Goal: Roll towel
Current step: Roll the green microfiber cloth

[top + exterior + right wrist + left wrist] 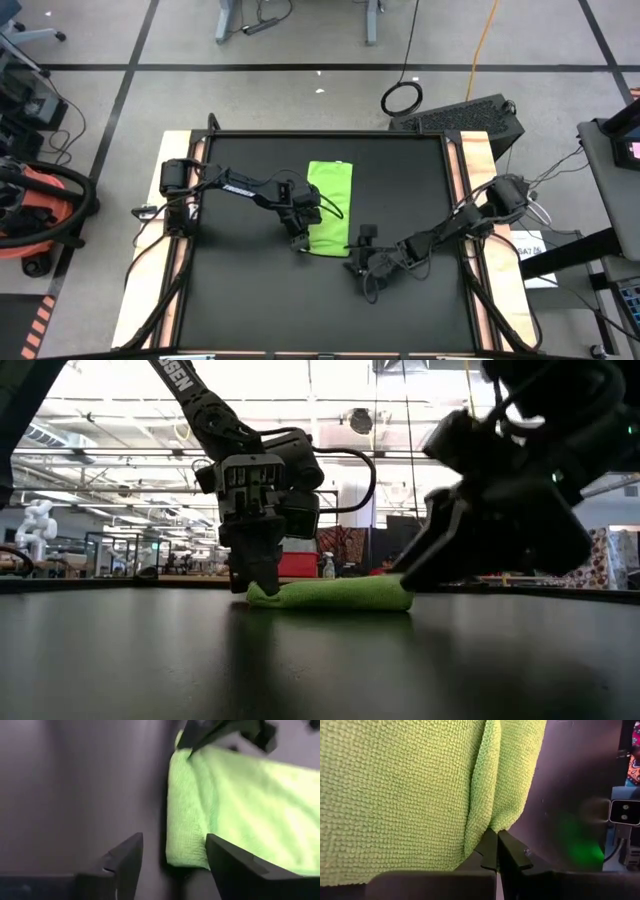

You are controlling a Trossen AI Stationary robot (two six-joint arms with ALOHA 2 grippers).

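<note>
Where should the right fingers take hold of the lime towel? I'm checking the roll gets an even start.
Probably the free near corner of the towel, approached low from the right side. The left gripper is shut on the other near corner, and the right gripper is open, facing the edge, which is folded thick there, giving the fingers something to pinch.

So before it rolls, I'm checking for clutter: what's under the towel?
The towel lies flat on the black table; nothing bulges, but whatever it covers is hidden.
</note>
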